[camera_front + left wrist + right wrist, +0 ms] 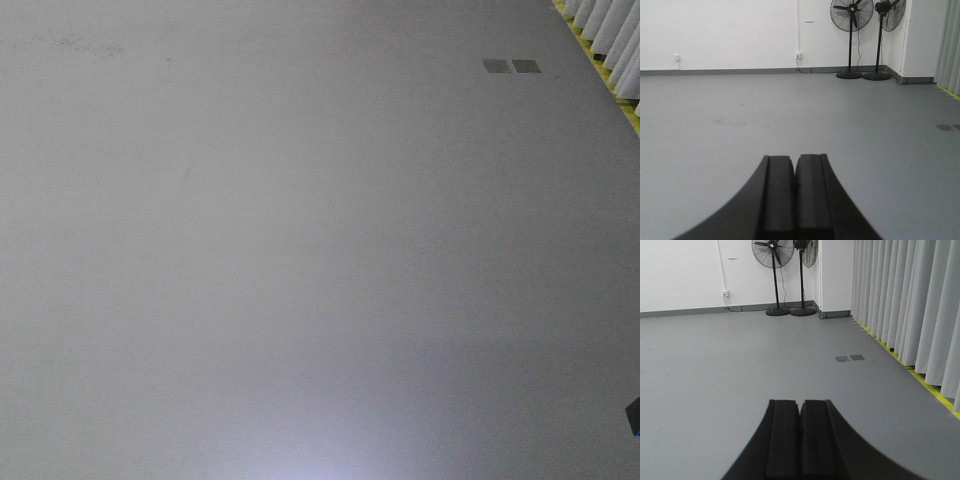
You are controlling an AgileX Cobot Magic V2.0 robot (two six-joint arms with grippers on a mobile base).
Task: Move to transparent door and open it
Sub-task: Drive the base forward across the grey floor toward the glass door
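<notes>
The transparent door is out of view in every frame. My left gripper (795, 158) is shut and empty, its two black fingers pressed together, pointing across bare grey floor toward a white wall. My right gripper (800, 402) is also shut and empty, pointing over the same grey floor. Neither gripper shows in the front-facing view, which holds mostly grey floor (300, 250).
Two black pedestal fans (851, 40) (774, 277) stand at the far wall corner. Pale grey curtains (905, 300) (612, 40) hang along the right above a yellow floor line (927, 387). Two small dark floor plates (850, 358) (511, 66) lie ahead to the right.
</notes>
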